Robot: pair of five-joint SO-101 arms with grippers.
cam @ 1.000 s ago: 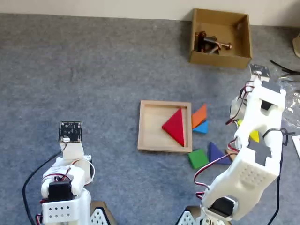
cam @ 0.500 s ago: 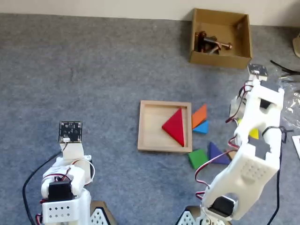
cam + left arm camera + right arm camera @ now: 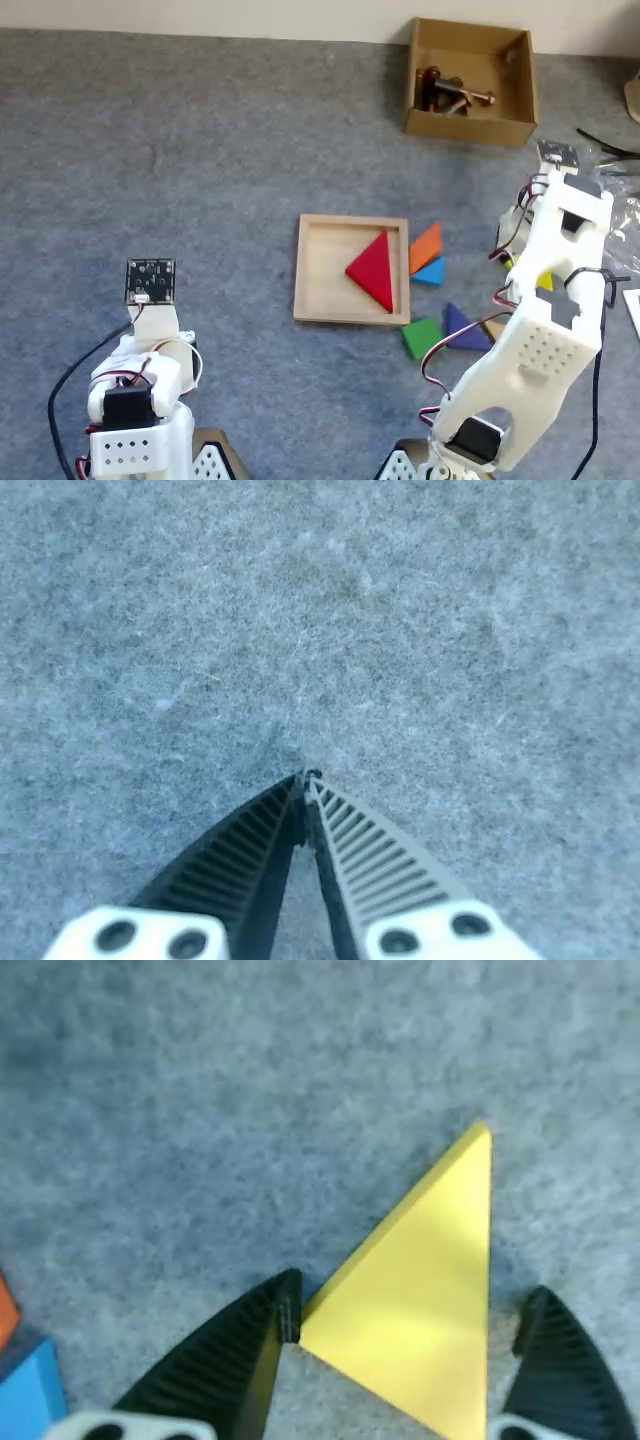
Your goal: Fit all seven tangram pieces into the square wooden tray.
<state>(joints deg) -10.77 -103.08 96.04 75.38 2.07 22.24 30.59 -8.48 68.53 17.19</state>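
The square wooden tray [image 3: 318,270] lies mid-table with a red triangle [image 3: 374,268] in its right half. To its right on the grey carpet lie an orange piece [image 3: 426,244], a blue piece [image 3: 430,271], a green square [image 3: 422,337] and a purple triangle [image 3: 462,326]. A yellow triangle [image 3: 430,1290] lies on the carpet between the fingers of my right gripper [image 3: 412,1310], which is open and straddles it. Part of the yellow triangle [image 3: 543,285] peeks out under the right arm [image 3: 545,300]. My left gripper [image 3: 305,778] is shut, empty, over bare carpet at the lower left.
A cardboard box [image 3: 518,95] with small metal-and-wood items stands at the back right. Cables and plastic wrap [image 3: 615,160] lie at the right edge. The blue piece [image 3: 25,1395] and orange piece [image 3: 5,1310] lie near the right gripper.
The right arm has shifted slightly to the right over the yellow triangle. The left arm and all other pieces have not moved.
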